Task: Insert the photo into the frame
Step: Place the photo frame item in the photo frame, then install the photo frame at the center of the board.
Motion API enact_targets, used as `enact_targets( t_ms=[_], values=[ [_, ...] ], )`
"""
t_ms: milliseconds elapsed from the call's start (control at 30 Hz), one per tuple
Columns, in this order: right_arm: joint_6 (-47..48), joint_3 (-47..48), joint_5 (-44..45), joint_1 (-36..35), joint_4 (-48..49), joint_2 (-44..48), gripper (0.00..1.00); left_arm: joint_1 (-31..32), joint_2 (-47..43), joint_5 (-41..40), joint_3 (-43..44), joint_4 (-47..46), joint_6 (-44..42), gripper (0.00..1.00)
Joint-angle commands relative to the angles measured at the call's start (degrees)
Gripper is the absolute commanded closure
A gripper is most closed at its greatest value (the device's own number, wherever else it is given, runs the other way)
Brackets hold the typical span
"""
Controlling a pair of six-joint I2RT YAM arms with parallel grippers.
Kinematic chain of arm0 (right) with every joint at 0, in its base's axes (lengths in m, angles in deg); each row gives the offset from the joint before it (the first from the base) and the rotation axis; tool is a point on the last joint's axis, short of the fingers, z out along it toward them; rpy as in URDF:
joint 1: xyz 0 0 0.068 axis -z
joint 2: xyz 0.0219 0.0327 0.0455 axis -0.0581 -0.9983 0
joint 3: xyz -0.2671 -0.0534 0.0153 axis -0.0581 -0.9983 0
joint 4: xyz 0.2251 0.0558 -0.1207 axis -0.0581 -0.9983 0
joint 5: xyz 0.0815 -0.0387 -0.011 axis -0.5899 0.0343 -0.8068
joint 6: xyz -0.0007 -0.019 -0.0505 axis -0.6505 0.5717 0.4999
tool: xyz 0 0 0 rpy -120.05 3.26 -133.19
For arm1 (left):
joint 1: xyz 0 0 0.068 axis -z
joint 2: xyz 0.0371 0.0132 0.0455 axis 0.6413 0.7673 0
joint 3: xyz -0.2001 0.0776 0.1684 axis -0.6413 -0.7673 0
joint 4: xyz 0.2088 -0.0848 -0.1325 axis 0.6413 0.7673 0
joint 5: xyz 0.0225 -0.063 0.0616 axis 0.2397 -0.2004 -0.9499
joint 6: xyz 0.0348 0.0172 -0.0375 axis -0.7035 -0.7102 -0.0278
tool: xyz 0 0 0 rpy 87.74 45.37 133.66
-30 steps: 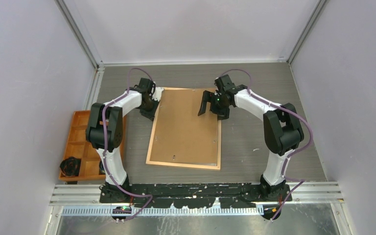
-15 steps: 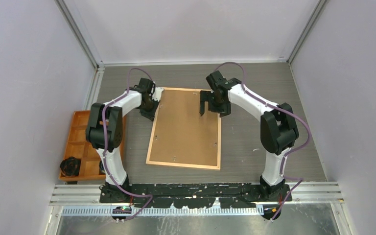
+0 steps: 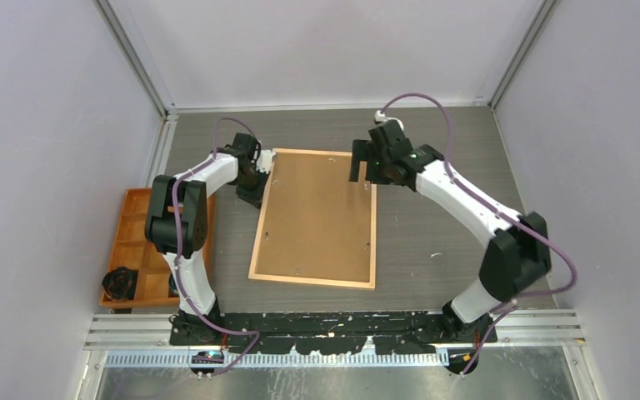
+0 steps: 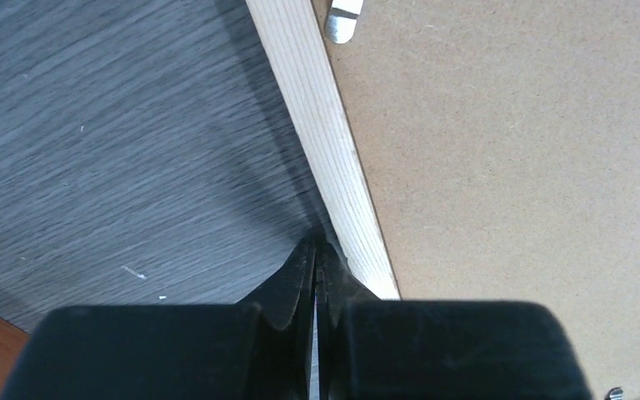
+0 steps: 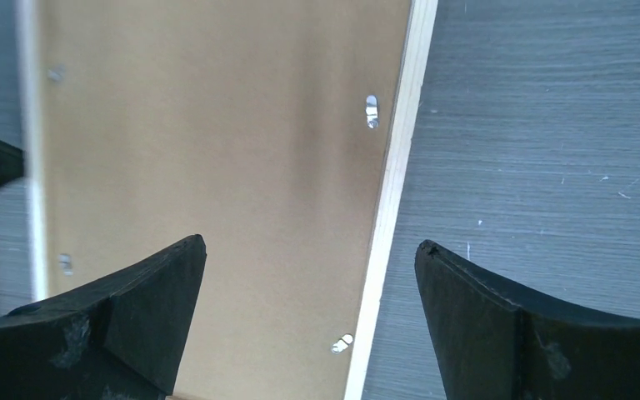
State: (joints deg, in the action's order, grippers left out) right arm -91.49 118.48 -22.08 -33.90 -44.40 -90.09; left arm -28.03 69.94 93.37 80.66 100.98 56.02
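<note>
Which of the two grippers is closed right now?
The left gripper: it is shut tight, its tip at the wooden frame's outer edge. The right gripper hangs wide open above the frame's opposite long edge.

One frame (image 3: 312, 281), one board (image 3: 317, 217), one tray (image 3: 136, 227)
</note>
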Motion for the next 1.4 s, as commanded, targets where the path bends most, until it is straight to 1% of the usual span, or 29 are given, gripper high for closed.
enact_targets(
  t_ms=[0,67,200,267,300,400,500,567,667,767,933,1033,1200,1367],
  values=[
    [-6.79,-8.95,-6.84,4.68,15.91,7.89,0.0,-0.34,-4.18,4.5,-0.14,0.7,-0.3,0.98],
    [-7.51,-11.34,-9.33,5.39,17.64,8.57,0.0,-0.25,-4.73,6.9,-1.56,0.21,0.06,0.97],
    [-9.36,-12.31,-9.34,5.24,15.94,8.1,0.0,-0.13,-5.17,9.25,-3.3,-1.3,1.24,0.97],
    [-10.36,-13.06,-11.94,5.31,15.86,7.83,0.0,0.27,-4.52,9.77,-3.21,-1.94,1.63,0.97],
    [-10.95,-13.71,-13.18,5.27,16.14,7.78,0.01,0.66,-3.69,9.93,-2.83,-1.97,2.01,0.97],
    [-13.1,-16.78,-16.94,5.13,19.64,8.52,0.09,2.0,-2.04,11.02,-1.49,-1.94,3.25,0.97],
    [-15.54,-20.68,-19.85,3.51,25.71,9.81,0.12,3.27,-1.33,12.41,-0.62,-1.78,4.18,0.97],
    [-16.4,-21.89,-20.23,1.22,27.68,9.68,0.14,3.52,-1.43,13.62,-0.48,-1.65,4.51,0.97],
    [-18.08,-21.47,-20.98,-1.98,31.48,6.17,0.17,3.52,-1.89,15.92,-0.54,-0.91,4.89,0.97],
    [-20.11,-19.33,-24.24,-4.47,34.6,1.24,0.22,3.11,-2.76,17.53,-0.31,0.62,4.52,0.98],
    [-20.28,-15.48,-26.09,-10.37,36.34,-4.51,0.24,1.45,-6.86,20.72,-1.99,3.46,1.73,0.96],
    [-21.31,-14.59,-28.49,-13.02,39.48,-7.68,0.25,1.33,-8.58,21.44,-4.35,3.66,0.93,0.94],
    [-23.12,-14.23,-30.33,-16.01,45.5,-12.07,0.27,1.33,-7.4,22.09,-5.89,2.54,1.91,0.94],
    [-23.61,-12.43,-31.53,-17.05,47.81,-15.5,0.34,1.33,-5.12,20.98,-6.11,1.46,2.55,0.95]
  ],
)
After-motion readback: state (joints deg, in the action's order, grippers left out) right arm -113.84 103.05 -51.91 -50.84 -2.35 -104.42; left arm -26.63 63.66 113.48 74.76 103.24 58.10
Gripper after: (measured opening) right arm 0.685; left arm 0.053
